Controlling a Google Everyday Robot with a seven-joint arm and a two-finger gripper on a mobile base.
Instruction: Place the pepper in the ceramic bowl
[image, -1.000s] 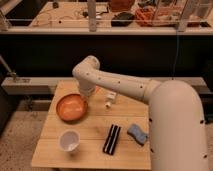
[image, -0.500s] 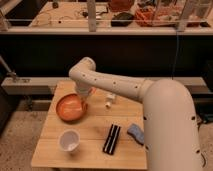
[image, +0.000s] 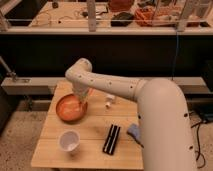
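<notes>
The ceramic bowl (image: 63, 109), wide, shallow and glossy orange-brown, sits at the left side of the wooden table (image: 90, 127). My gripper (image: 80, 101) hangs over the bowl's right half, close above its inside, at the end of the white arm reaching in from the lower right. I can't make out the pepper for certain against the bowl's own colour, and I cannot tell whether it is in the gripper.
A small white cup (image: 69, 141) stands near the table's front left. A black flat object (image: 111, 138) and a blue item (image: 134, 131) lie at front right. A white bottle-like object (image: 109, 101) stands right of the bowl. A pale ledge runs behind the table.
The arm has swung left, carrying the gripper from the bowl's right edge to a spot over the bowl. The things on the table have not moved.
</notes>
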